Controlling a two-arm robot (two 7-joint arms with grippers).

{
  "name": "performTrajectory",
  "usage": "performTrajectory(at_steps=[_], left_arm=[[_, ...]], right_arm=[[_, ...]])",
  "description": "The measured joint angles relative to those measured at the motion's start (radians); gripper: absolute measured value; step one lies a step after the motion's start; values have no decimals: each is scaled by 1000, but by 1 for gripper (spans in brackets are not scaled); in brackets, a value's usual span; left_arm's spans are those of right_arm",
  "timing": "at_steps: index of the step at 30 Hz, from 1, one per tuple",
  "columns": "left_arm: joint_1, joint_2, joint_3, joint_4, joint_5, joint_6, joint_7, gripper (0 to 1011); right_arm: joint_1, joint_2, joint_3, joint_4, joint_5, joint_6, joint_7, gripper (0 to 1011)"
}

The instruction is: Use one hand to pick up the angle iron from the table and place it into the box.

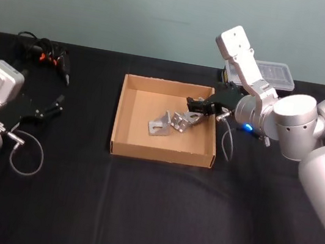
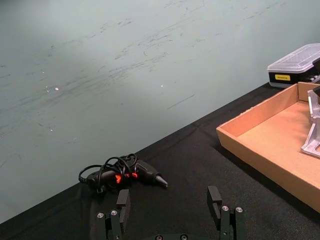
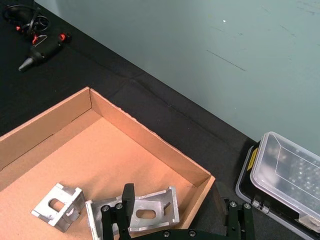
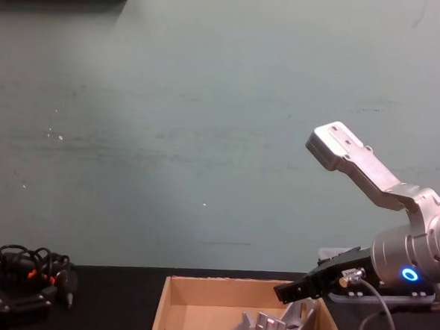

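The tan cardboard box sits mid-table on the black table. Three silver angle irons lie on its floor: one near the middle, the others just to its right. My right gripper hovers over the box's right part, directly above the rightmost angle iron. Its fingers are spread wide and hold nothing. In the chest view the right gripper hangs just above the angle irons. My left gripper rests parked at the table's left, open.
A clear-lidded plastic case stands behind the box's far right corner. A tangle of black cables with orange bits lies at the far left. Open black tabletop spreads in front of the box.
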Motion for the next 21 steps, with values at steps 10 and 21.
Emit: performTrajectory(at_steps=[10, 21], left_arm=[[0, 0, 0, 0, 0, 0, 0, 1011], [0, 0, 0, 0, 0, 0, 0, 1011]], right_arm=[[-49, 20, 35, -84, -5, -11, 12, 1004], [-223, 101, 105, -352, 49, -12, 35, 1004]])
